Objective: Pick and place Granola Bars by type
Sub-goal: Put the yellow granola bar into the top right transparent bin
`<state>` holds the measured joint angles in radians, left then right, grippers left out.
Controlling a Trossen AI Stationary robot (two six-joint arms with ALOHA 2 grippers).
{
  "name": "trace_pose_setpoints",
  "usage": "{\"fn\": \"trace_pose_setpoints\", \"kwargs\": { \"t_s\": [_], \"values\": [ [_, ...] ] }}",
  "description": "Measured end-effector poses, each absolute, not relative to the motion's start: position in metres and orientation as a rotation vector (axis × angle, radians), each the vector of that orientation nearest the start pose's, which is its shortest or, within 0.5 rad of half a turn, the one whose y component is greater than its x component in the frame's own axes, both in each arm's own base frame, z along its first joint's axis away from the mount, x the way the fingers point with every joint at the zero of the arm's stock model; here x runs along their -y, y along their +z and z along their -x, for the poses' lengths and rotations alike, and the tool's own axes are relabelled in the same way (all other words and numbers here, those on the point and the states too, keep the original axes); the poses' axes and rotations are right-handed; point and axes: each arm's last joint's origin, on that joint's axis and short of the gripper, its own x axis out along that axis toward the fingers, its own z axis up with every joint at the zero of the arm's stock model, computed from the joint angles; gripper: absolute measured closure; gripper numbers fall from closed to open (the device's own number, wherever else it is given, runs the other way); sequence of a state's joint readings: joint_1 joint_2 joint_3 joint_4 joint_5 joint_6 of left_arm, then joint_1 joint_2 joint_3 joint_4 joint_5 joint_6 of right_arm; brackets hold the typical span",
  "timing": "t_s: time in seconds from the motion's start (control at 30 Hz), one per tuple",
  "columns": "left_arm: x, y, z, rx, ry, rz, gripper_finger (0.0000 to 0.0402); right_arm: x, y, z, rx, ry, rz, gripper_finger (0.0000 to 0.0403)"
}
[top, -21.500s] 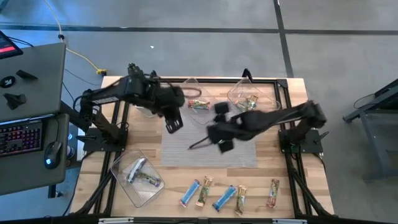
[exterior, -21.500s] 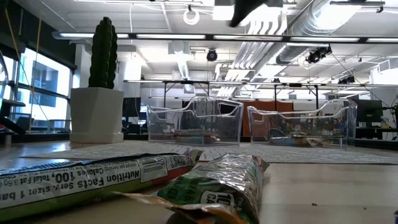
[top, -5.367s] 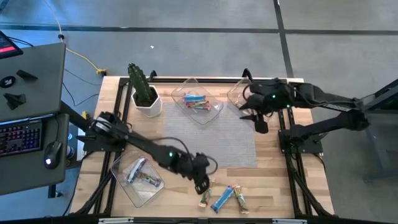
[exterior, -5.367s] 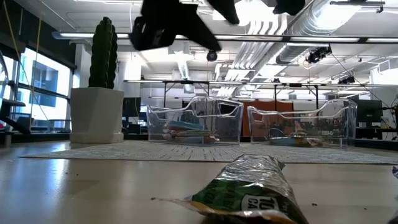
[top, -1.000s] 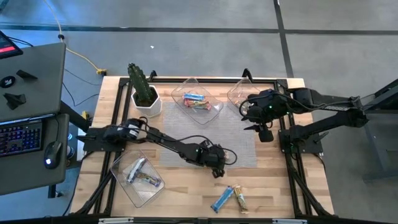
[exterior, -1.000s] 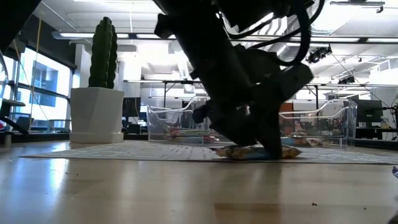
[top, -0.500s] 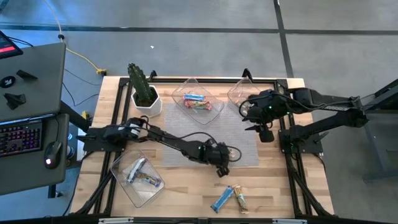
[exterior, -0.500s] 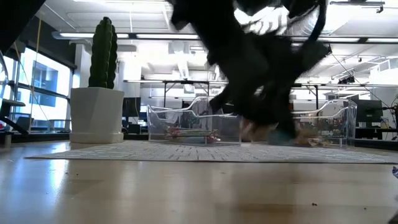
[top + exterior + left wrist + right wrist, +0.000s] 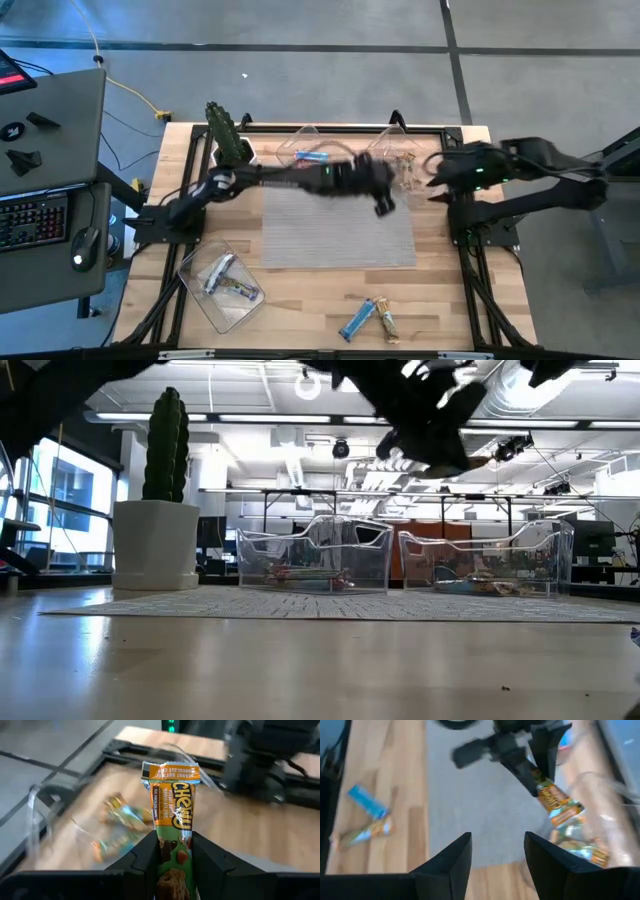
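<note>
An orange-and-green granola bar stands between the fingers of my left gripper, which is shut on it. In the high view that gripper hangs above the grey mat's far right part, beside the far right clear tray. That tray holds several similar bars. Two bars lie on the wood near the front edge, a blue one and a green-gold one. My right gripper is open at the table's right side, touching nothing. My left gripper pinches the bar's lower half between its two fingers. The bar runs along the fingers and sticks out past their tips, crimped end foremost. The fingers slant downward toward the far right tray. The bar is lifted clear of the table.
A second clear tray with bars stands at the far middle, and a third at the near left holds silver bars. A potted cactus stands at the far left. The grey mat covers the table's middle.
My left gripper has risen from the mat's near edge with the orange-and-green bar and swung toward the far right tray; the bar, which lay on the mat, now hangs clear of it. My right gripper has drawn back toward the table's right edge.
</note>
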<state>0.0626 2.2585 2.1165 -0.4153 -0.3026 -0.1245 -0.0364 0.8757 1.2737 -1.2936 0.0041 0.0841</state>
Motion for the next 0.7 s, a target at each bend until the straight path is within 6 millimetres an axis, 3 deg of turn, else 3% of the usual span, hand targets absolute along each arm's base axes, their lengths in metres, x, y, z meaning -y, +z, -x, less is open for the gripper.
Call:
{"fn": "trace_pose_setpoints", "kwargs": {
  "t_s": [0.2,0.33,0.53,0.6,0.7],
  "values": [
    [-0.129,0.283,-0.517,-0.402,0.271,0.122,0.0305,0.007,0.359,-0.086,-0.745,-0.226,-0.132,0.0238],
    [-0.173,0.259,-0.52,-0.345,0.213,0.157,0.0305,0.007,0.328,-0.09,-0.695,-0.199,-0.154,0.0238],
    [-0.198,0.228,-0.523,-0.336,0.201,0.207,0.0305,0.005,0.286,-0.108,-0.701,-0.127,-0.157,0.0238],
    [-0.2,0.216,-0.527,-0.334,0.204,0.205,0.0305,0.005,0.286,-0.113,-0.714,-0.096,-0.158,0.0238],
    [-0.202,0.212,-0.527,-0.344,0.221,0.2,0.0305,0.004,0.287,-0.119,-0.735,-0.068,-0.166,0.0238]
  ]
}}
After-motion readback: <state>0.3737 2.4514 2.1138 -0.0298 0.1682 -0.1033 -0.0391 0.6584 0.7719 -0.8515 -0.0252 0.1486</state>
